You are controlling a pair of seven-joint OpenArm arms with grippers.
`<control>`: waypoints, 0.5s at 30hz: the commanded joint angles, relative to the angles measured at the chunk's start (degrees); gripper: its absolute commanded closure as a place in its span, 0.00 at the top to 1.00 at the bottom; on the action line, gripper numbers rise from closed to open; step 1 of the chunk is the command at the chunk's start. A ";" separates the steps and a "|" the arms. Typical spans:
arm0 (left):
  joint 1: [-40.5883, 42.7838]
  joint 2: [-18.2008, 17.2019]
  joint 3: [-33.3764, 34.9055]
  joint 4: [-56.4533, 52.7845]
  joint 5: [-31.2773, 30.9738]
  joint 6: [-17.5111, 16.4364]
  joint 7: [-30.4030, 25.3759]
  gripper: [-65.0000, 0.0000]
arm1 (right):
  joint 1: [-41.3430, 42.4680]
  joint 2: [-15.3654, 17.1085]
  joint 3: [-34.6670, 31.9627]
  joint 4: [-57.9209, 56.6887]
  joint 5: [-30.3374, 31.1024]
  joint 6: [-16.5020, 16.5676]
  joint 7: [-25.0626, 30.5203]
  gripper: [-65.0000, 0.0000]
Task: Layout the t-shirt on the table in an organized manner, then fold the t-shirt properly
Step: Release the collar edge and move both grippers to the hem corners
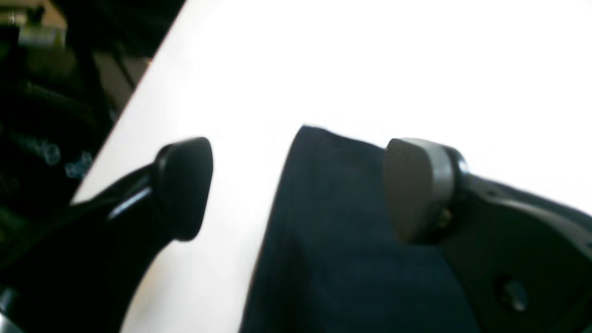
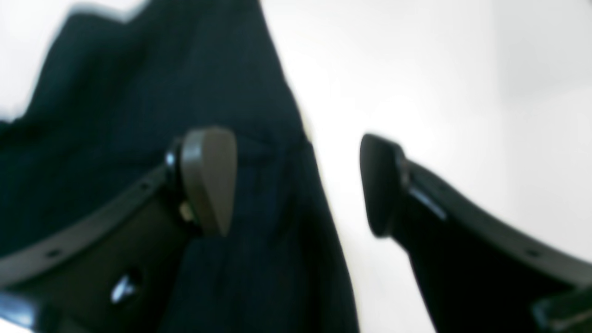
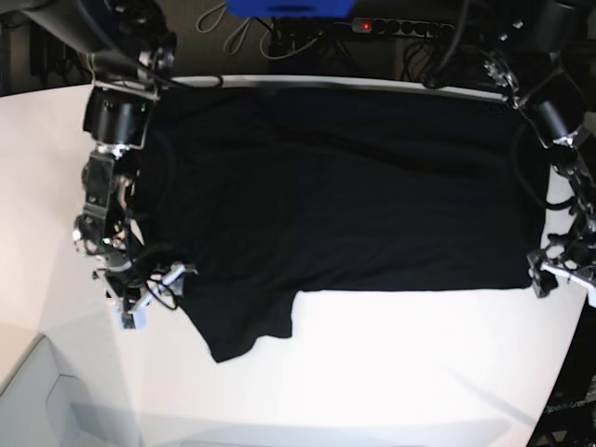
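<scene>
The black t-shirt [image 3: 345,186] lies spread flat on the white table [image 3: 372,372], plain side up, with one sleeve [image 3: 242,326] pointing toward the front. No print shows. My left gripper [image 3: 551,276] is open at the shirt's right front corner; in the left wrist view its jaws [image 1: 300,189] straddle that corner [image 1: 333,240] without closing on it. My right gripper [image 3: 154,289] is open at the shirt's left edge beside the sleeve; in the right wrist view [image 2: 296,182] one finger [image 2: 208,180] is over the cloth [image 2: 138,92] and the other over bare table.
The table's straight edge [image 3: 570,326] runs close beside my left gripper, with dark floor and cables past the table edge [image 1: 134,92]. A power strip [image 3: 400,26] and a blue object [image 3: 289,7] sit beyond the back edge.
</scene>
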 commanded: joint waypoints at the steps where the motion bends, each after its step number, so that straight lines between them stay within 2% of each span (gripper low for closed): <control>1: -1.04 -1.58 0.35 -0.32 0.12 0.14 -2.04 0.86 | 2.78 0.85 -0.08 -2.10 0.51 0.00 2.70 0.65; 7: -2.01 -2.55 2.20 -6.12 0.82 0.22 -6.61 0.86 | 8.05 2.52 -0.08 -16.17 0.51 0.00 12.29 0.65; 11: -2.19 -3.52 2.20 -11.04 0.74 0.31 -9.60 0.86 | 9.11 2.69 -0.08 -21.53 0.51 0.00 15.19 0.65; 15: -3.33 -4.04 2.20 -15.44 0.82 0.31 -13.12 0.86 | 8.76 2.34 -0.43 -22.23 0.51 0.00 15.98 0.63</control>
